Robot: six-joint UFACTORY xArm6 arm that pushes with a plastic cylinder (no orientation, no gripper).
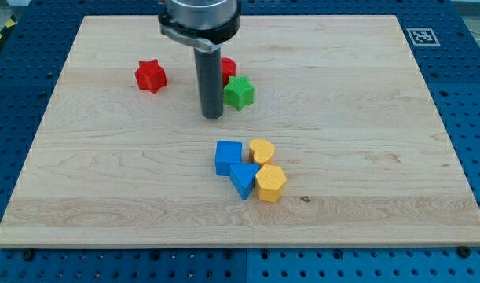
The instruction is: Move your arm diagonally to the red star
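No readable writing shows, only a black-and-white square marker [419, 36] at the wooden board's [365, 134] top right, while my tip [213, 117], touching nothing, rests just left of one green star block [240, 93], the red star block [151, 75] further left.

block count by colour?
red: 2, red star and a red block partly hidden behind the rod
green: 1, green star
blue: 2, blue cube, blue triangle
yellow: 2, yellow heart, yellow hexagon
total: 7
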